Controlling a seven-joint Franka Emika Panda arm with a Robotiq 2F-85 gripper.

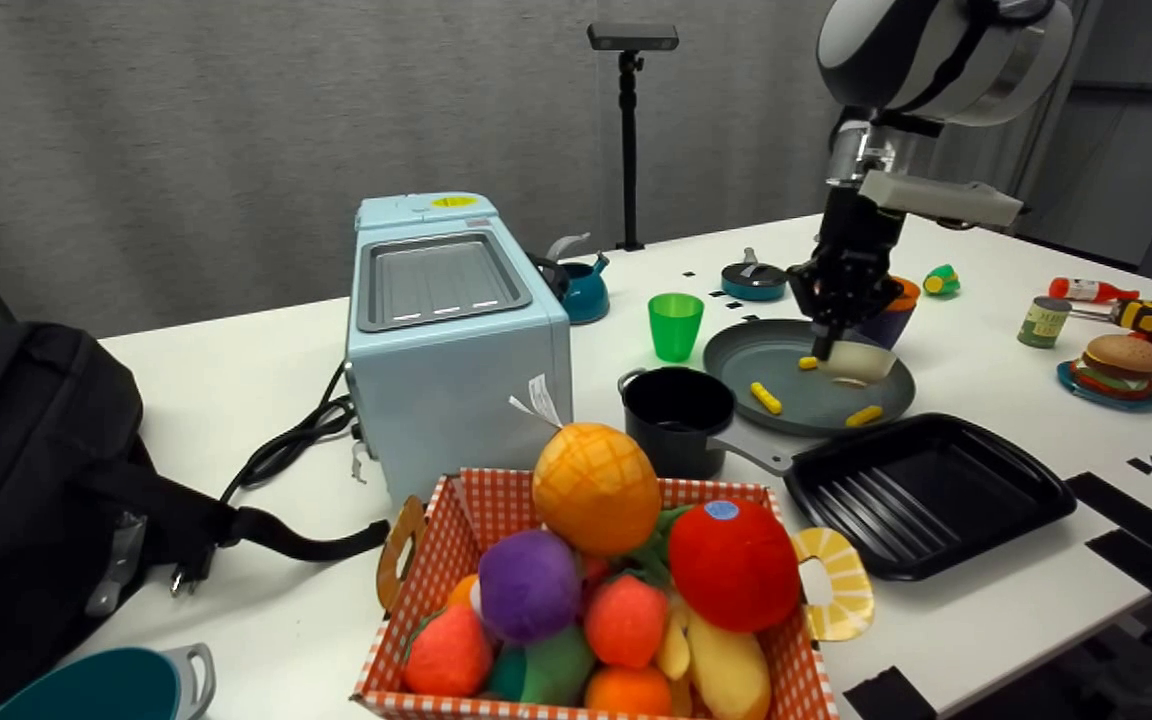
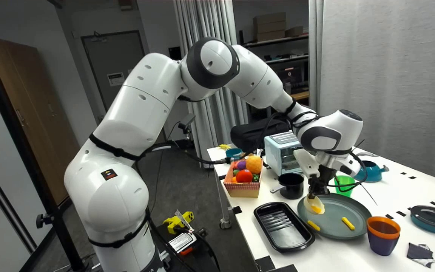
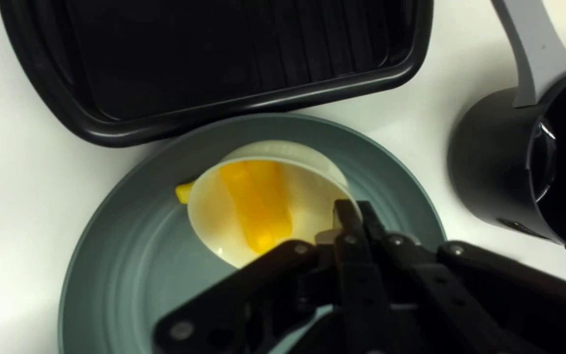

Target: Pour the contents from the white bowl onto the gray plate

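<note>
My gripper [image 1: 824,345] is shut on the rim of the white bowl [image 1: 861,362], one finger inside and one outside in the wrist view [image 3: 359,209]. The bowl is held tilted over the gray plate [image 1: 731,358]; its opening shows in an exterior view [image 2: 308,204]. Yellow pieces [image 3: 258,206] lie side by side inside the bowl in the wrist view. Other yellow pieces lie apart on the plate: one [image 1: 766,398] towards the pot side, one [image 1: 864,415] near the grill pan side, and one [image 1: 808,362] beside the fingertips. The bowl and gripper hide part of the plate.
The black grill pan [image 2: 284,226] and the black pot [image 1: 676,410] stand close to the plate. A green cup [image 1: 676,327] and stacked orange and purple cups [image 2: 383,236] stand near its rim. A fruit basket [image 1: 806,665] and a light blue oven [image 1: 466,390] are farther off.
</note>
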